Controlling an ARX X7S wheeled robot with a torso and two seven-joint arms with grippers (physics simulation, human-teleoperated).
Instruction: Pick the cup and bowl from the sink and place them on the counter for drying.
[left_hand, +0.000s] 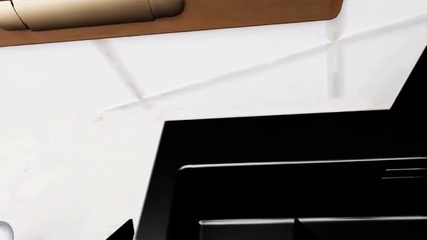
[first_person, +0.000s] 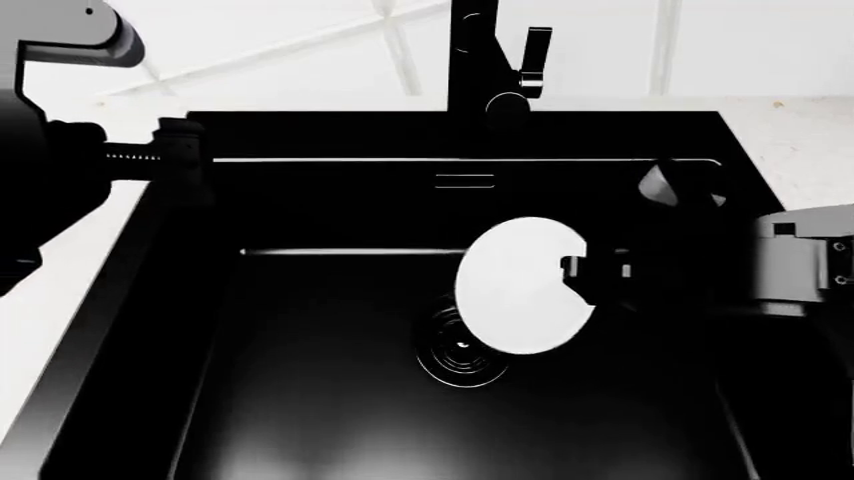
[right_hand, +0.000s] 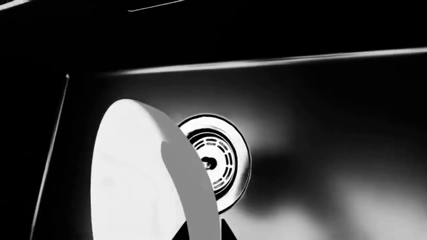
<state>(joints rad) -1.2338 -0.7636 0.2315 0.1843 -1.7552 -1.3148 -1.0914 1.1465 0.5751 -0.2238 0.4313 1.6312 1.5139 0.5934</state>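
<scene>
Bowl (first_person: 514, 290) is tipped up on its edge inside the sink (first_person: 334, 400), above the round drain (first_person: 461, 355). The right claw (first_person: 587, 270) pinches the bowl's right rim, closed tight on it. In the right wrist view the bowl (right_hand: 133, 180) stands in front of the drain (right_hand: 220, 160). The black faucet (first_person: 487, 60) stands at the far side. The left claw (first_person: 174, 160) hangs over the sink's far left corner, beside the white counter (first_person: 67, 270); I cannot tell if it is open or closed.

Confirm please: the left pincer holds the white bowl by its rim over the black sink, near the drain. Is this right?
Not quite: the right pincer, not the left, holds the bowl by its rim over the sink, near the drain. The head view shows it.
</scene>
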